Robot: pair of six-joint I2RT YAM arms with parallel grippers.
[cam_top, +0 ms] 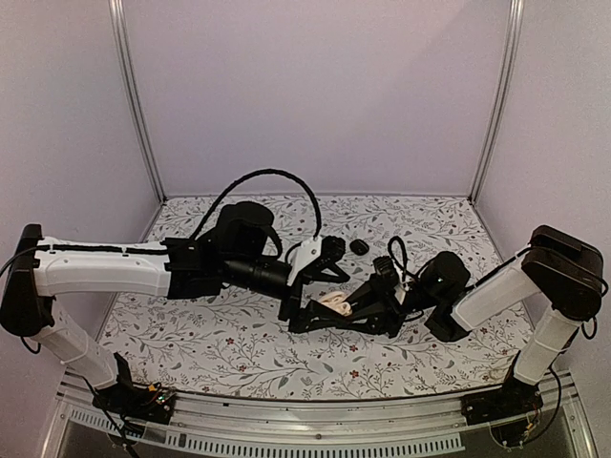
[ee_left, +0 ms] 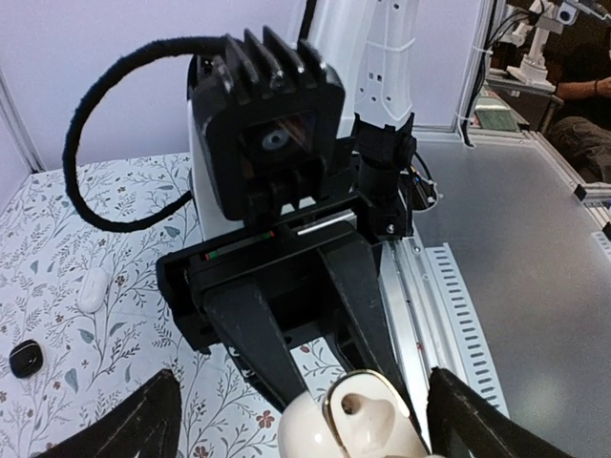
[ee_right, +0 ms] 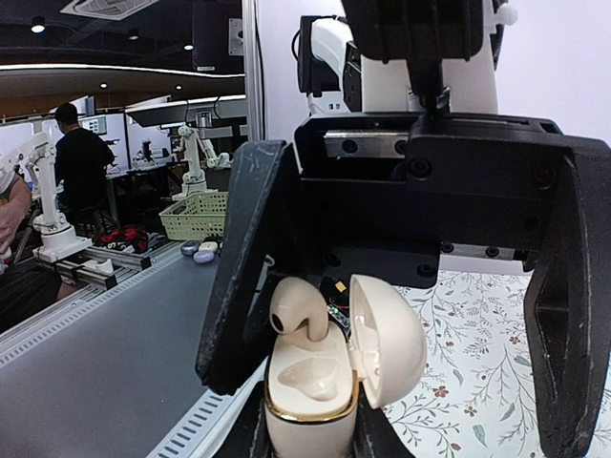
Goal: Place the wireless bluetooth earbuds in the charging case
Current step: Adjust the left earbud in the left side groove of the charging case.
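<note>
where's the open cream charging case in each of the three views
Top external: the charging case sits just right of centre, above the table's middle.
Left wrist: bottom centre, cut off by the lower edge.
Right wrist: bottom centre, lid swung open to the right.
Shared landmark: the floral table cover.

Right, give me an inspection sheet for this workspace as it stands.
Surface: floral table cover, lying flat.
Job's things: cream charging case, lid open; one earbud sticking up from its slot, the other slot looks empty.
Clutter: small white item and small black item on the cover; earbud or case, cannot tell.
Grippers: right gripper shut on the case; left gripper open, a finger on either side of the case.
Cables: black sleeved cable looping above the left arm.
Surroundings: pale walls, metal posts; a person at benches beyond.
</note>
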